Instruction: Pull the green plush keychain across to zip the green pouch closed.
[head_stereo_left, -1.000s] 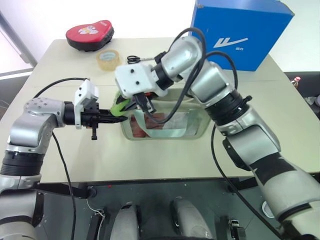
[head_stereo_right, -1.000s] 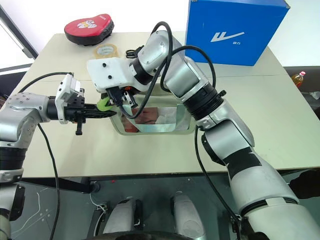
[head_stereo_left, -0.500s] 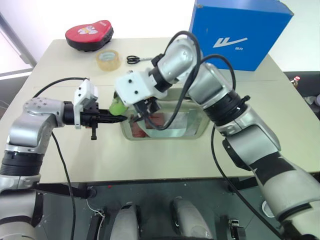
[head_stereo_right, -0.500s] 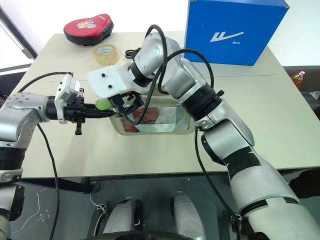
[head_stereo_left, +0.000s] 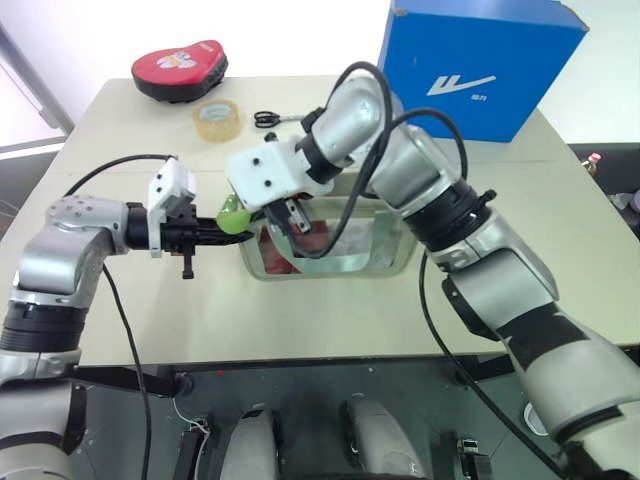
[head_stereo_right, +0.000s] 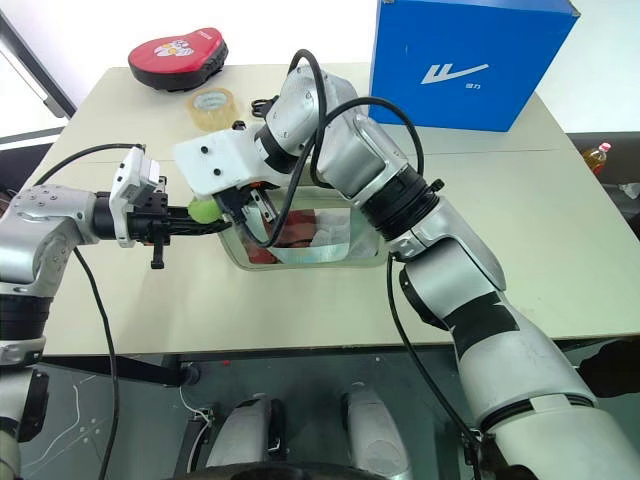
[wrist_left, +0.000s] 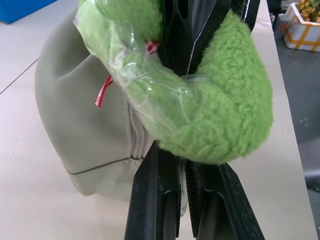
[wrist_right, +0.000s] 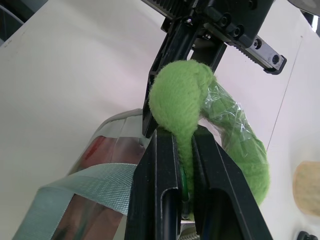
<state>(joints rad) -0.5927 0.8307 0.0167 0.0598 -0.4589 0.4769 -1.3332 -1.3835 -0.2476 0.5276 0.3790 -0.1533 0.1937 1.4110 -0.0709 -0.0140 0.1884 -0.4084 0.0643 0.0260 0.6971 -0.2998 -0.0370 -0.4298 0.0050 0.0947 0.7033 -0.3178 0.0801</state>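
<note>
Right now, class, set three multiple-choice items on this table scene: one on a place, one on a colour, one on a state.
1. Where does the tape roll lie?
A. beside the red case
B. inside the pouch
C. on the blue box

2. What colour is the keychain?
A. red
B. lime green
C. blue

3. What is the right gripper doing?
A. standing open above the table
B. shut on the keychain
C. shut on the scissors

Answers: 1 A, roll and case share the far left corner. 2 B, its fuzz is bright green. 3 B, its fingers pinch the plush in the right wrist view.
</note>
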